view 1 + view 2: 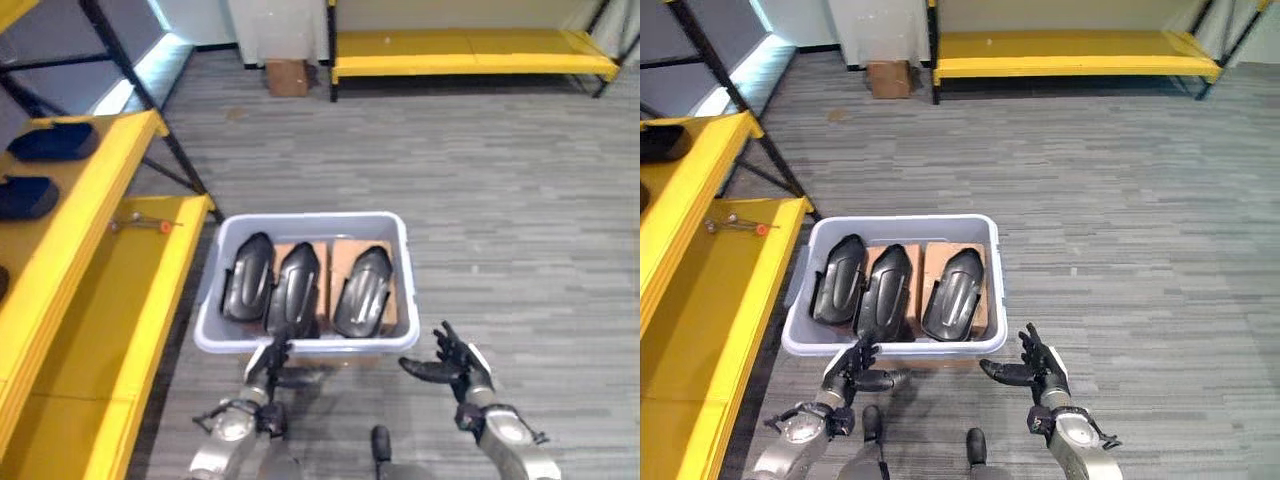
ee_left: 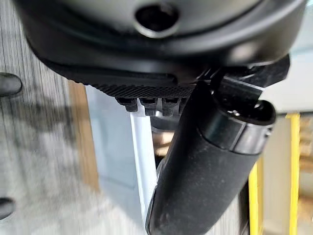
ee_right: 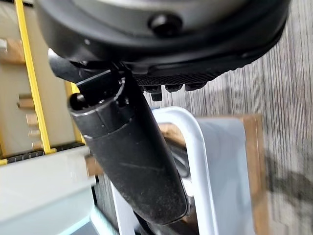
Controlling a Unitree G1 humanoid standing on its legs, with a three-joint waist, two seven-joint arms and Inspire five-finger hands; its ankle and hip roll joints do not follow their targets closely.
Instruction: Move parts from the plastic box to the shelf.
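A pale grey plastic box stands on a cardboard box with three black moulded parts side by side on brown cardboard: left part, middle part, right part. My left hand is at the box's near rim, below the middle part, fingers straight up against the rim and thumb out sideways. My right hand hovers open just off the near right corner, fingers spread, holding nothing. The box's rim shows past the left thumb, and the box's rim past the right thumb.
A yellow shelf runs along the left, its lower board beside the box. Two dark blue parts lie on its upper board and a small orange-tipped tool on the lower. Far back stand another yellow rack and a cardboard carton.
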